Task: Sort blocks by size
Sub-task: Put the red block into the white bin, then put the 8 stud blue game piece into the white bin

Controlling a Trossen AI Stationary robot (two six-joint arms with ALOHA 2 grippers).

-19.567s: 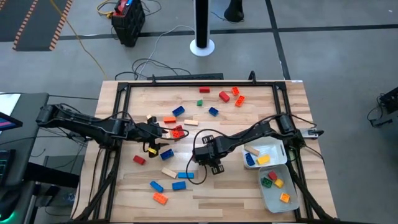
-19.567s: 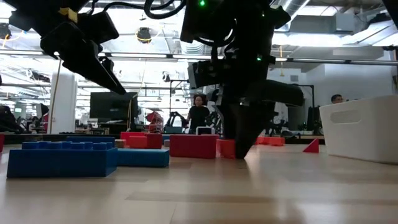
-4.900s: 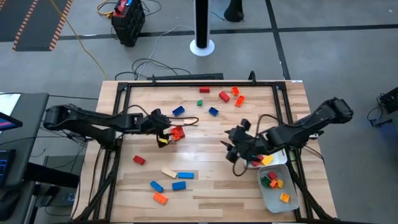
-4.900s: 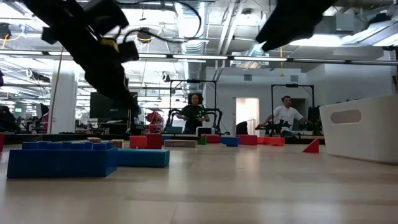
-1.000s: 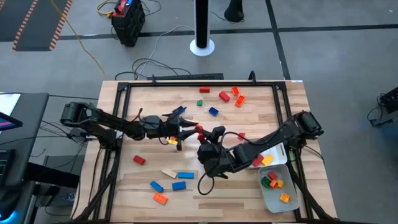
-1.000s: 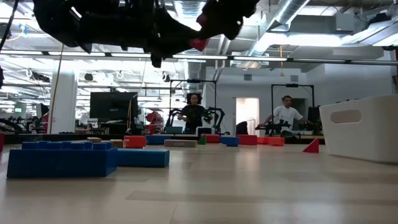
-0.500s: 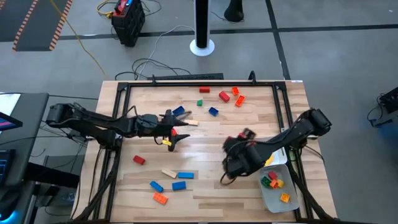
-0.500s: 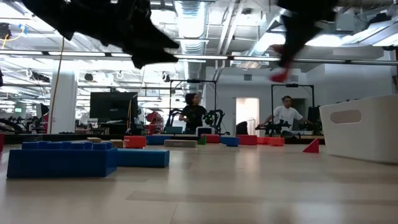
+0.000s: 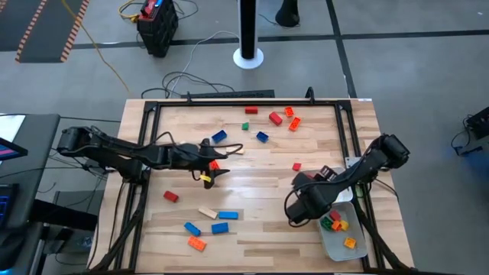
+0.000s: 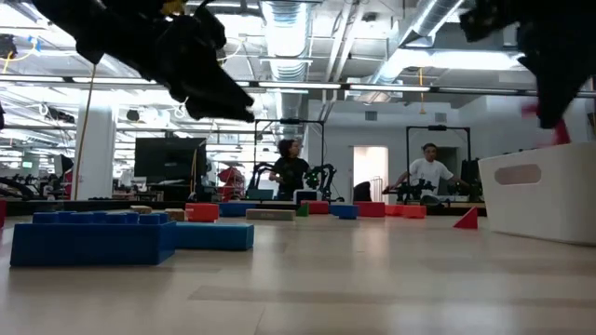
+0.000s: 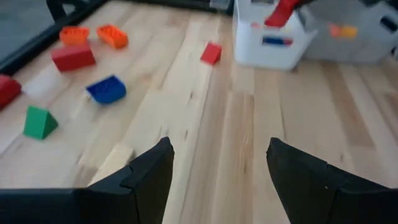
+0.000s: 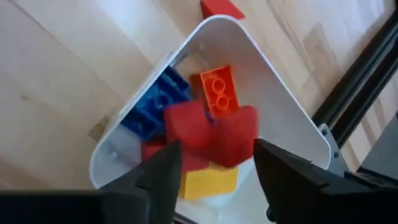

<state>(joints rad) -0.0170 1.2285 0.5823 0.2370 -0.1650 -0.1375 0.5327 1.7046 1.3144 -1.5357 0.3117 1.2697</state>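
Note:
Loose blocks lie over the wooden table, among them a small red block (image 9: 297,166), a blue block (image 9: 262,137) and a tan block (image 9: 208,212). My right gripper (image 9: 329,177) (image 12: 214,152) points down over the far white tray (image 12: 280,118), which holds blue, orange, yellow and red blocks. A blurred red block (image 12: 211,134) (image 11: 283,11) shows just past its parted fingertips, above the tray. My left gripper (image 9: 219,165) (image 11: 217,152) hovers open over mid-table, nothing between its fingers. My right gripper comes at the tray from above, pointing down, with the red block (image 12: 233,137) at its fingertips, over the blocks in the tray. Whether the fingers touch the block I cannot tell.
A second white tray (image 9: 328,243) at the near right holds green, red and orange blocks. More blocks lie at the far edge (image 9: 275,118) and near left (image 9: 220,228). Black frame rails (image 9: 351,130) run along the table's sides. Bare wood lies between the two grippers.
My right gripper has carried the red block from mid-table, where it met my left gripper, toward the table's right edge to above the far tray, tipping to point down. My left gripper has let go of that block and drawn back slightly toward the left edge.

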